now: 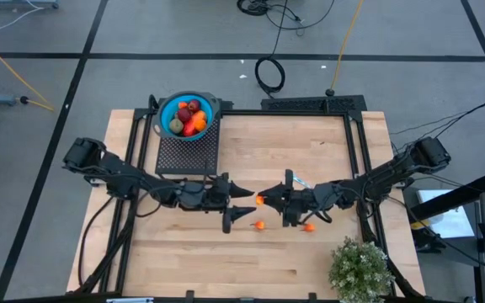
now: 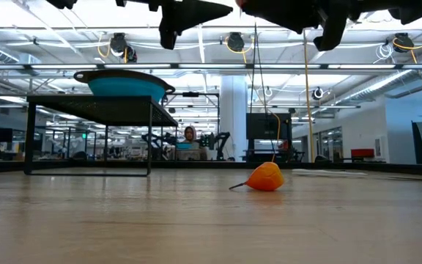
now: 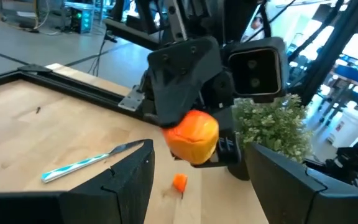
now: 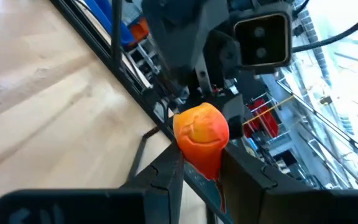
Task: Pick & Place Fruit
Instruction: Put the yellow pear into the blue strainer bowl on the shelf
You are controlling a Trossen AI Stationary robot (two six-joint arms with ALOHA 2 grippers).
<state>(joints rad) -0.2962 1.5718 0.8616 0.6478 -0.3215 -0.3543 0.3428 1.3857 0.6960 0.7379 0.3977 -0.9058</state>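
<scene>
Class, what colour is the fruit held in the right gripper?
Orange fruit; clearest in the right wrist view.

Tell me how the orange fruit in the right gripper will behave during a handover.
The orange fruit looks rounded and smooth, so it may slip or pivot between the right gripper's narrow fingers. Its dented skin suggests a soft, light toy. If dropped, it would probably roll on the wooden table.

Open-plan robotics lab, benches behind.

Fruit in bowl, on rack
</scene>
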